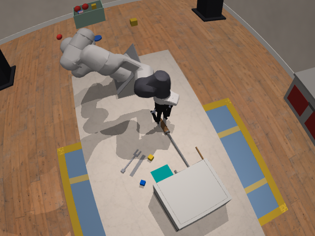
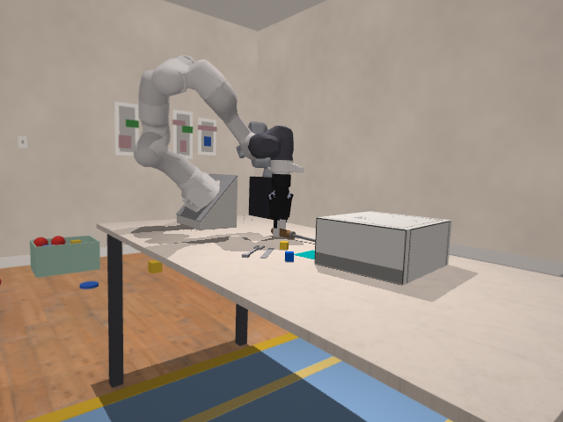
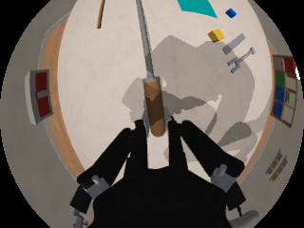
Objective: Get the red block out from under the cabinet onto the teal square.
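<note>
Hand (image 1: 160, 121) pinching wooden handle (image 1: 164, 127) of hooked rod (image 1: 178, 150), low over table (image 1: 122, 208).

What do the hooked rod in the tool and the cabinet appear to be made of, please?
The tool is shut on the hooked rod. Its handle looks like wood: matte brown, cylindrical. Its shaft looks like metal: thin, plain grey, bent at the far end. The cabinet is matte pale grey with a darker bottom band; painted metal or board, I cannot tell which.
</note>
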`<state>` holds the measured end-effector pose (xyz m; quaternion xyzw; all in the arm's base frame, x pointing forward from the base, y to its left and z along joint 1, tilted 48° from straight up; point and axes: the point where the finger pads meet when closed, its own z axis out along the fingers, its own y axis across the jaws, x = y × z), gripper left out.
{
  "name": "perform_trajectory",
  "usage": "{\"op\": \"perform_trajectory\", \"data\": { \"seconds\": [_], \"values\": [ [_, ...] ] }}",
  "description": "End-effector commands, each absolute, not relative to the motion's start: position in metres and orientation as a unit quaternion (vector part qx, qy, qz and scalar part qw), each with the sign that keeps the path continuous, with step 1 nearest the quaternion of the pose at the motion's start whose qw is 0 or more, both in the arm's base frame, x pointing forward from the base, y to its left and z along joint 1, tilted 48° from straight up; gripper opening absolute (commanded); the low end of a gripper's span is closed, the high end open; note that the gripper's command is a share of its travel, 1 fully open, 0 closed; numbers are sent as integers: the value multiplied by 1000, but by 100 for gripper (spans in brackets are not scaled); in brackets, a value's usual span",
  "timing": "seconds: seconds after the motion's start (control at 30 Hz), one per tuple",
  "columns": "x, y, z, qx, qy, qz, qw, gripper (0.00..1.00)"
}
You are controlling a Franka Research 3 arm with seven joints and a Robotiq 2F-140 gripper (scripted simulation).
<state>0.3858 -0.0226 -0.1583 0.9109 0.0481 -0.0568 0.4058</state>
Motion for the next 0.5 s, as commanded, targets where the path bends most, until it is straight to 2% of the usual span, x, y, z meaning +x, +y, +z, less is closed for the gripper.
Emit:
{"op": "perform_trajectory", "data": {
  "seconds": [0.0,0.47],
  "values": [
    [387,-21,-159,912,42,-53,405,0],
    [388,-19,-160,912,38,-51,405,0]
  ]
}}
